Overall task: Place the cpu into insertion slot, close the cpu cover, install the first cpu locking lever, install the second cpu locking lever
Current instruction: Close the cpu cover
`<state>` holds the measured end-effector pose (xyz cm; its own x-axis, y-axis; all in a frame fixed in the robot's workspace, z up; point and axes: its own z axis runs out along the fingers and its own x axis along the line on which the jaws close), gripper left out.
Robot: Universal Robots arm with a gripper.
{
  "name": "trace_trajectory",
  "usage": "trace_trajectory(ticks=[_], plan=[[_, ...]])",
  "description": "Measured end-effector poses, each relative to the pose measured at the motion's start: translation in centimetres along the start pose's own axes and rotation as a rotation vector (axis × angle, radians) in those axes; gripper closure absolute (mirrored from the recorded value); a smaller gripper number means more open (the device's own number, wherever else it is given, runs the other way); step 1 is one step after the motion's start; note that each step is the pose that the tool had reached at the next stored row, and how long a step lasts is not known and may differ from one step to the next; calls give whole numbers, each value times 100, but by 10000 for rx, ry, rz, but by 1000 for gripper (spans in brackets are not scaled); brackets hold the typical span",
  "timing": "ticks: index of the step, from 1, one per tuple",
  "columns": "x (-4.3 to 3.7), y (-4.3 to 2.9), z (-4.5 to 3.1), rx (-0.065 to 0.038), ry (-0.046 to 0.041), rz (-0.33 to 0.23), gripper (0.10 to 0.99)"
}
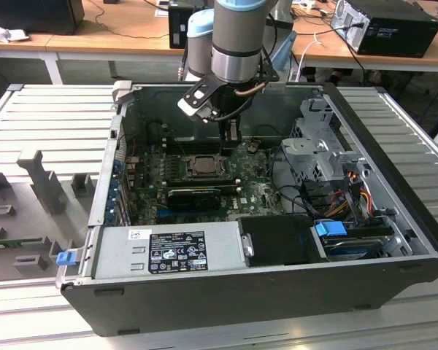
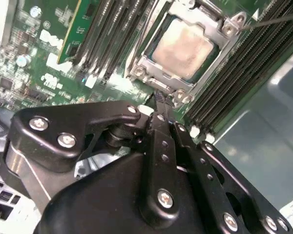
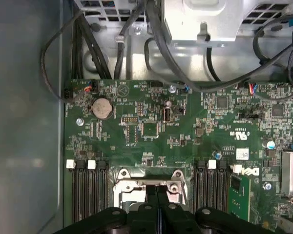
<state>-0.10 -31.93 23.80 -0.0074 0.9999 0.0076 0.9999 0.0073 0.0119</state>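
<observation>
Tool (image 2: 158,101) fingers pressed together, nothing pinched between them; same in first wrist view (image 3: 157,191). It hangs low over the green board (image 3: 136,141), tips just beside the edge of the cpu cover (image 2: 224,36); can't tell if they touch it. The cpu (image 2: 183,46) is seated in the insertion slot (image 1: 184,169) mid-board, between the two banks of memory slots (image 2: 244,63), tan face showing through the cover's window. Cover lies flat, framing the chip. Thin metal rod (image 2: 273,19) runs off from one cover corner over the memory slots; can't tell if it's latched. Board sits in the open case (image 1: 394,211) on the ribbed grey surface (image 1: 44,117).
</observation>
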Motion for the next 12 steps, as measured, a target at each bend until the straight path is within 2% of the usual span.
trace_trajectory(ticks=[1, 3, 8, 12], plan=[[0, -38, 1, 1, 4, -5, 980], [2, -190, 2, -1, 19, -15, 980], [3, -306, 0, 0, 22, -17, 980], [3, -372, -1, 0, 27, -16, 980]])
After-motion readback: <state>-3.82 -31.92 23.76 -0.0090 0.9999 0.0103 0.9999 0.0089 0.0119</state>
